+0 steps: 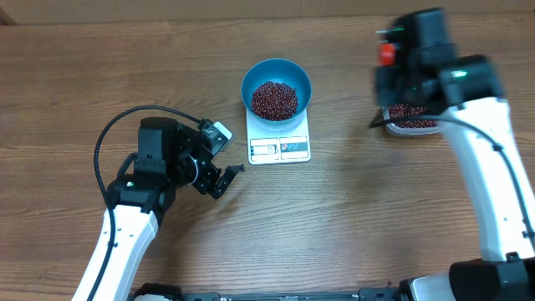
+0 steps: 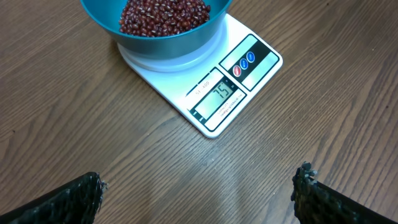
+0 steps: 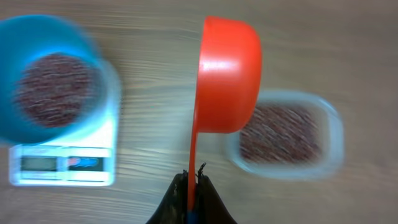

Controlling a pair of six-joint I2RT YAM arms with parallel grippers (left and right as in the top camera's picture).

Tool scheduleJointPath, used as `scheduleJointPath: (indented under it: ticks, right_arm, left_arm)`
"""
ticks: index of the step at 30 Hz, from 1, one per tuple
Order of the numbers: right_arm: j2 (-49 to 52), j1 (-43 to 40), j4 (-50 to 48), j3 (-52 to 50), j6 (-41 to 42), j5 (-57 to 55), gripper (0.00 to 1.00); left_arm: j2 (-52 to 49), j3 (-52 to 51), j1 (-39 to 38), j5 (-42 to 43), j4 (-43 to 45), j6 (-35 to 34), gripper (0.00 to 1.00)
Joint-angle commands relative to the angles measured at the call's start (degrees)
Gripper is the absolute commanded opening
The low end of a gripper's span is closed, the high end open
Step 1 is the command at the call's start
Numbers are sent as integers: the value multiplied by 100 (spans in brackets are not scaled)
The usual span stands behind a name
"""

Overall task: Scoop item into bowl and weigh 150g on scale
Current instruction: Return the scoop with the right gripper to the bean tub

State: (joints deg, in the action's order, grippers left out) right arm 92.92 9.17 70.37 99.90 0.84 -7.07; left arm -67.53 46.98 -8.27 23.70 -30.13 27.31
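Resting on the scale [image 1: 280, 149], the bowl [image 1: 251, 79] is holding beans [image 1: 274, 99]; right of the scale the right gripper [image 3: 193, 180] is pinching an orange scoop [image 3: 229, 74], and left of it the left gripper [image 2: 198, 183] is gaping wide.

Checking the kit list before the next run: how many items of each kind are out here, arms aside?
Containers: 2 (blue bowl, clear tub)
Scales: 1 (white scale)
Scoops: 1 (orange scoop)
Total: 4
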Motion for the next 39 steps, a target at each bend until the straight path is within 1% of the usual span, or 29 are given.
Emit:
scheduleJointPath:
  ticks: [1, 5, 10, 13, 18, 23, 26, 29, 39]
  right_arm:
    - [11, -621, 260, 133, 37, 184, 4]
    - [234, -1180, 442, 85, 39, 184, 4]
    - [638, -1460, 461, -70, 42, 111, 4]
    - [990, -1462, 481, -94, 44, -129, 4]
    - [1460, -1462, 549, -96, 83, -151, 4]
    - [1784, -1462, 544, -96, 396, -535, 4]
    - [1932, -1462, 544, -96, 415, -570, 4]
    - [2055, -1460, 549, -96, 669, -887, 4]
    - [2306, -1460, 479, -96, 664, -807, 4]
  left_arm:
    - [2, 2, -11, -15, 15, -57, 99]
    - [2, 2, -11, -17, 15, -55, 100]
    - [2, 2, -11, -17, 13, -55, 99]
    - [2, 2, -11, -15, 13, -57, 100]
    - [2, 2, -11, -15, 13, -57, 100]
    - [2, 2, -11, -15, 15, -55, 100]
    - [2, 2, -11, -17, 13, -57, 100]
    - [2, 2, -11, -15, 13, -57, 100]
    - [2, 2, -11, -17, 15, -55, 100]
